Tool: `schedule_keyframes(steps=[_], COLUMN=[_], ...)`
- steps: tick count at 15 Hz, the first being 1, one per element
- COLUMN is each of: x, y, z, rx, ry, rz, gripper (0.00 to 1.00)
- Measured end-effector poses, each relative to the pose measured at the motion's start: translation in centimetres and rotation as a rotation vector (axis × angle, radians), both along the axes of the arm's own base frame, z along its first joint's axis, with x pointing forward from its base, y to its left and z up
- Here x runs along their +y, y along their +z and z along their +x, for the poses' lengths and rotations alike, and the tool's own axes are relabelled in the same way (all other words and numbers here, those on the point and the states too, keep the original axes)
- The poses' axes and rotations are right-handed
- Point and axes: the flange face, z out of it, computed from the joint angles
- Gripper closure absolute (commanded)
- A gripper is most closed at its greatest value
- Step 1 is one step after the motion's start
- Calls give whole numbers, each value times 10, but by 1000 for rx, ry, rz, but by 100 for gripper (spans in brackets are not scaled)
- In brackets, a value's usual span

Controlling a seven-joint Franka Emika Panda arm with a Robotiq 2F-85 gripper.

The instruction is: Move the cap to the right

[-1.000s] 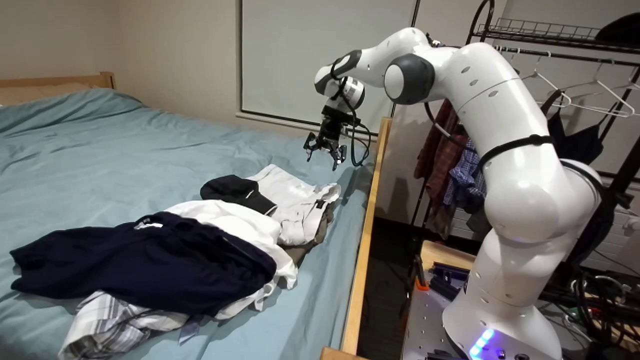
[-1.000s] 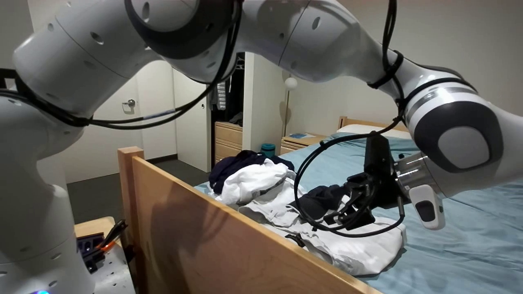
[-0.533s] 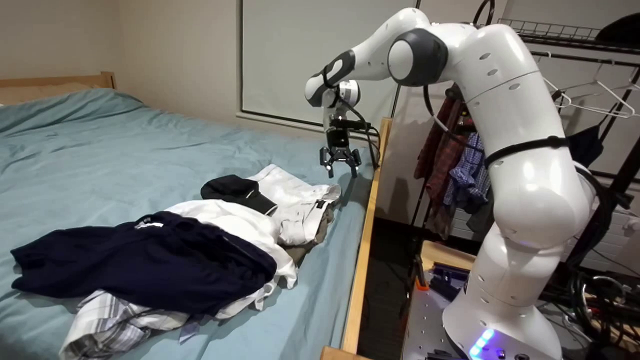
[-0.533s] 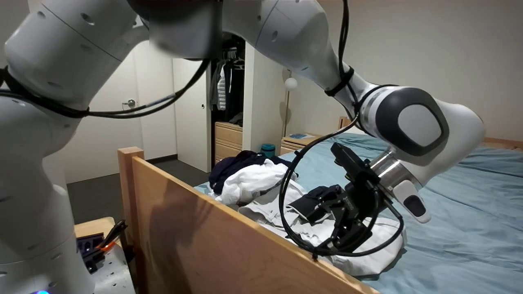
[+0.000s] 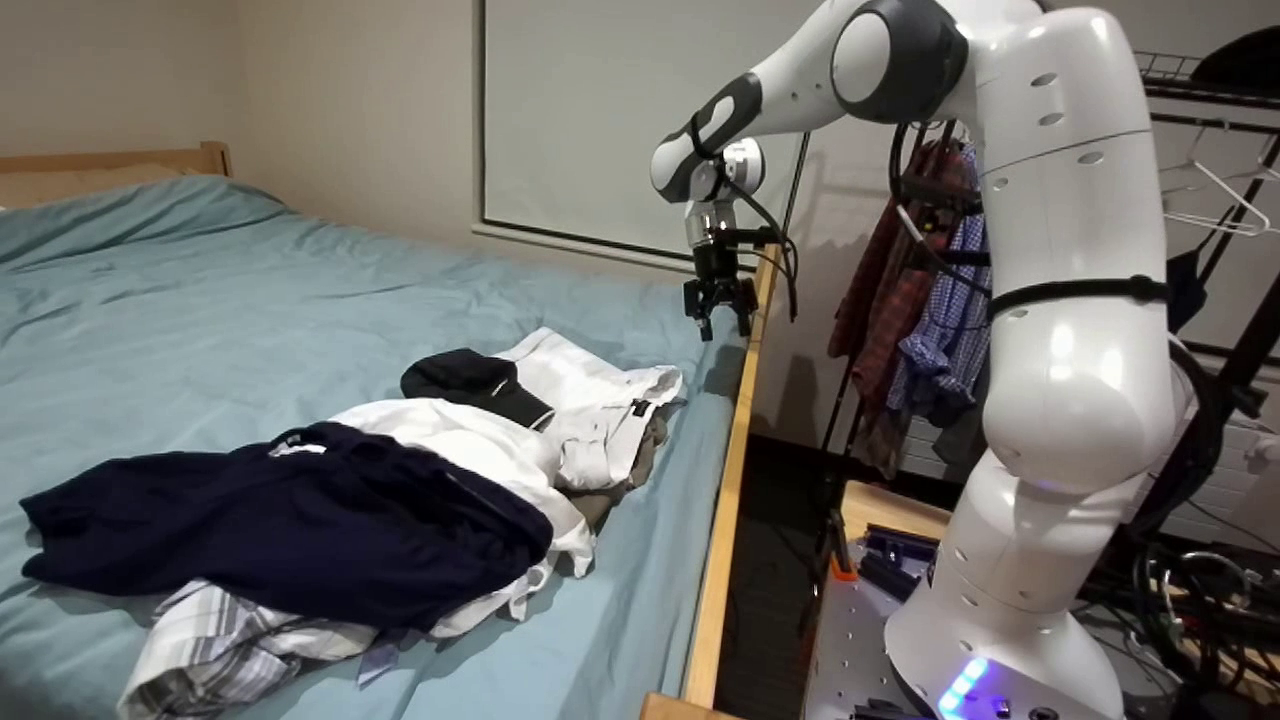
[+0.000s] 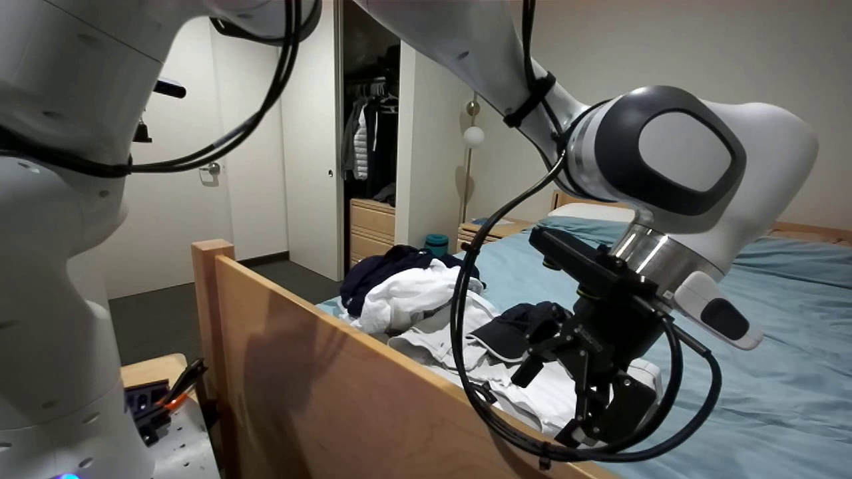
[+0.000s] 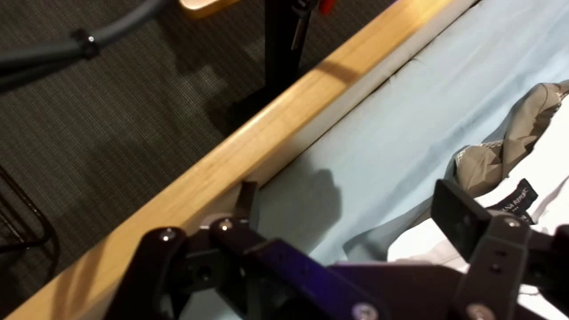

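We find a home bedroom. We note a bed [image 5: 200, 330] with a pillow [image 6: 591, 211], a floor lamp [image 6: 474, 137], and clothes [image 6: 361, 143] hanging in a closet [image 6: 363, 41].

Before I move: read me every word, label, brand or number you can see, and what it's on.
"ANA REPUBLIC": black label on the light garment, wrist view; its start is hidden behind the jaws.
Marks beneath it: too blurred to read.
White tag on the navy garment: too small to read.
Pale mark on the cap: too small to tell if it's lettering.
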Motion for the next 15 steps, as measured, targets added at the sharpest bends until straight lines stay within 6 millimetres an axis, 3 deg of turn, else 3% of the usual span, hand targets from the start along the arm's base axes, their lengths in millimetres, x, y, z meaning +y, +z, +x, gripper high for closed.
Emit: schedule_keyframes(steps=[3,6,9,11,13,15], x=[2,14,49,75,95,108], y=[-3,19,78,126,176,212], z=[4,32,80,96,89,67], rx=[0,-58,-147,-203,-239,-256], ry=[8,41,85,129,172,210], rz=[1,-31,-96,-131,-174,-222], gripper=[0,0,0,0,0,0])
